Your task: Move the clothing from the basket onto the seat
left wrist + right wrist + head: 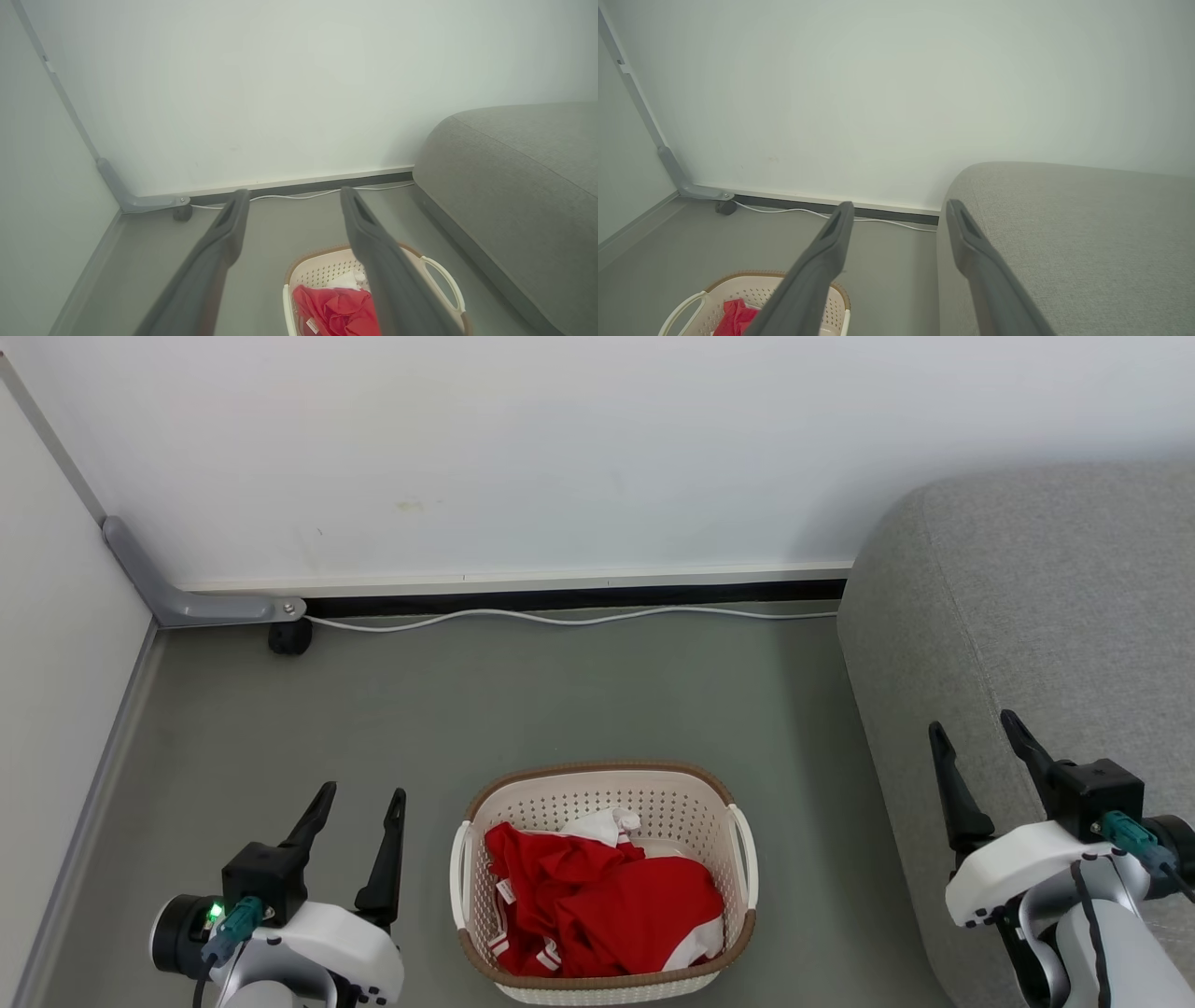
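Released — left gripper (364,789), right gripper (970,721); basket (597,769) of clothing (607,896) seemingly clear of seat (1027,597) edge.

A grey metal bracket (201,607) runs down the room's corner and bends along the foot of the plain white back wall (560,448), a small black knob (289,637) just beside its bolted end. From that end a white cable (560,617) trails over the dull grey-green floor (560,709), along a white skirting strip (560,581), towards the grey sofa (1027,616) standing well apart from the bracket. A second pale wall (47,691) meets the bracket from the other side; the light is soft and even.
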Robot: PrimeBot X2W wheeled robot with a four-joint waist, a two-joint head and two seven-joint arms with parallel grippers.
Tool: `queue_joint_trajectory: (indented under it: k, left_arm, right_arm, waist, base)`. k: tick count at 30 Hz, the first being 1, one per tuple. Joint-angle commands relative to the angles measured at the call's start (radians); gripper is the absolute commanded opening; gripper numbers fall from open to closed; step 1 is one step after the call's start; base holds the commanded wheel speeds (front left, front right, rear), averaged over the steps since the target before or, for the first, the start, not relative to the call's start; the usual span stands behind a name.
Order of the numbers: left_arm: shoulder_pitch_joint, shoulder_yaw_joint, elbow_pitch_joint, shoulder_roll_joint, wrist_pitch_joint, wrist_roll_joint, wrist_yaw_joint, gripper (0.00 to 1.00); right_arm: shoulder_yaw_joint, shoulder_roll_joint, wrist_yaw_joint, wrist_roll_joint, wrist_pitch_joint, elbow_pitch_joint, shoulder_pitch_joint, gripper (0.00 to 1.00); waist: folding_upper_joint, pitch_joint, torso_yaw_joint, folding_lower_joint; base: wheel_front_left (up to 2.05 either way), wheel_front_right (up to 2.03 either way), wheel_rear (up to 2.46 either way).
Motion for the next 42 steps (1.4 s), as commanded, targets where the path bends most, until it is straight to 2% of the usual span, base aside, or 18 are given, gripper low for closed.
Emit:
queue_joint_trajectory:
  k: [1,8,25,32,42]
  left_arm:
    - [-0.056,0.035,-0.021,0.013,-0.013,0.004,-0.001,1.00]
    - [-0.057,0.062,-0.013,0.003,-0.013,0.000,-0.001,1.00]
    - [-0.075,0.049,-0.022,-0.006,-0.013,-0.011,-0.001,1.00]
    - [-0.117,0.012,-0.025,-0.009,-0.013,-0.033,-0.001,1.00]
    - [-0.242,-0.078,-0.029,-0.011,-0.013,-0.090,0.000,1.00]
  right_arm:
    - [0.013,-0.009,0.007,-0.010,-0.014,-0.024,-0.031,1.00]
    - [-0.030,0.005,0.007,-0.005,-0.014,-0.020,-0.027,1.00]
    - [-0.030,0.008,0.007,-0.002,-0.014,-0.056,-0.048,1.00]
    - [-0.045,0.006,0.007,0.005,-0.014,-0.114,-0.087,1.00]
    - [-0.067,-0.012,0.007,0.004,-0.014,-0.190,-0.204,1.00]
  waist:
    - [0.0000,0.000,0.000,0.0000]
    - [0.0000,0.001,0.001,0.0000]
    - [0.0000,0.054,0.001,0.0000]
    - [0.0000,0.168,0.000,0.0000]
    - [0.0000,0.409,0.003,0.0000]
  base:
    - [0.00,0.00,0.00]
    - [0.00,0.00,0.00]
    - [0.00,0.00,0.00]
    - [0.00,0.00,0.00]
    - [0.00,0.00,0.00]
